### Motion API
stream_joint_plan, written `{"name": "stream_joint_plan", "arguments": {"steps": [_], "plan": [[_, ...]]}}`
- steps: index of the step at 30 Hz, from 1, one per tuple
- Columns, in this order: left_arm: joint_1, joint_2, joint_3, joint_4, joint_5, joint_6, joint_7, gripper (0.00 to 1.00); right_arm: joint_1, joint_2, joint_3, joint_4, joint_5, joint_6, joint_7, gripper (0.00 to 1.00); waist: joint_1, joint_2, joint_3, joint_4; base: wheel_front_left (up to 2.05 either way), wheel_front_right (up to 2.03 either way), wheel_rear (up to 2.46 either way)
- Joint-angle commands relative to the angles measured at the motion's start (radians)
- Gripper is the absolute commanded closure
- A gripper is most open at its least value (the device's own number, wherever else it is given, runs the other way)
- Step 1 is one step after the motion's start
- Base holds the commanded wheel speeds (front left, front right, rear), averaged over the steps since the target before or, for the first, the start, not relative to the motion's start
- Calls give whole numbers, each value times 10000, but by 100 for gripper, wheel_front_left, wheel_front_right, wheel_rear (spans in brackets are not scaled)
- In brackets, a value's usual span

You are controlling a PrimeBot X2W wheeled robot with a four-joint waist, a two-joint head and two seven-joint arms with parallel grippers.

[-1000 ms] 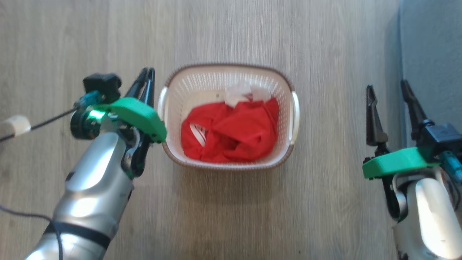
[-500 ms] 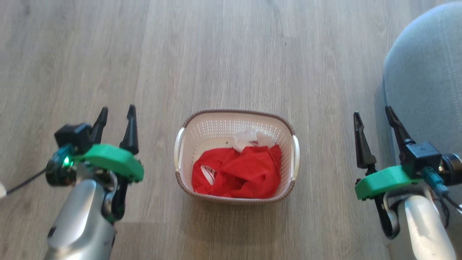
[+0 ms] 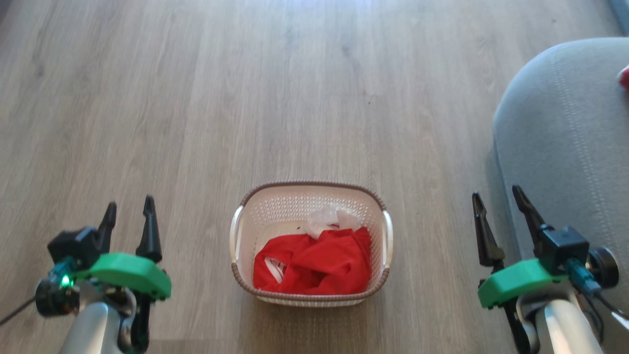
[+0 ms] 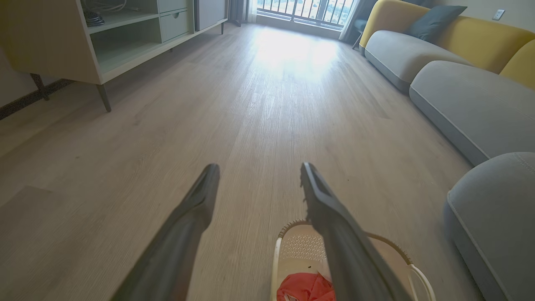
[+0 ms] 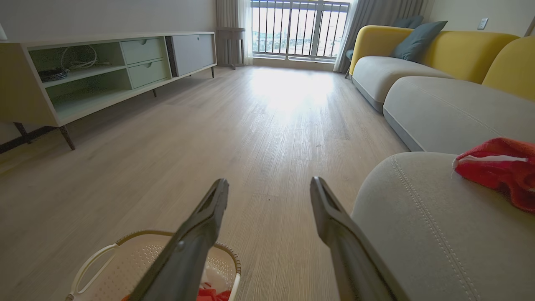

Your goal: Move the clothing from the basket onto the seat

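The cream basket [image 3: 239, 235] with a brown rim stands on the wood floor, bottom centre of the head view. Crumpled red clothing [image 3: 314, 265] with white trim lies inside it. The grey seat [image 3: 565, 147] curves in at the right, with another red garment [image 5: 501, 169] lying on it. My left gripper [image 3: 128, 211] hovers open and empty left of the basket. My right gripper [image 3: 496, 196] hangs open and empty between basket and seat edge. The basket [image 4: 399, 251] and red clothing [image 4: 305, 288] show at the bottom of the left wrist view.
A low pale cabinet [image 5: 83, 71] on thin legs runs along the left wall. Grey and yellow sofa sections [image 5: 439, 92] line the right side. A balcony door [image 5: 299, 29] is at the far end. Bare wood floor [image 3: 295, 98] lies ahead of the basket.
The head camera has tilted up, so basket and arms sit lower in the picture. My left gripper went from shut beside the basket's left handle to open, further from it.
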Motion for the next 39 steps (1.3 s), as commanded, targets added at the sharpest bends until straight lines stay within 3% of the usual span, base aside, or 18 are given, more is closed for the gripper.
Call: {"name": "stream_joint_plan", "arguments": {"steps": [1,25,39], "plan": [[-56,201,478,-378,133,46,-97,0,34,-29,294,-250,101,-4,-64,0,1,-1,-277,-215,0,0,0],[76,-4,543,-402,446,-202,-97,0,309,-29,385,-395,320,-4,-64,0,1,-1,-187,-919,0,0,0],[-317,46,486,-422,485,-327,-97,0,59,-29,335,-578,464,-4,-64,0,1,-1,545,-1213,0,0,0]]}}
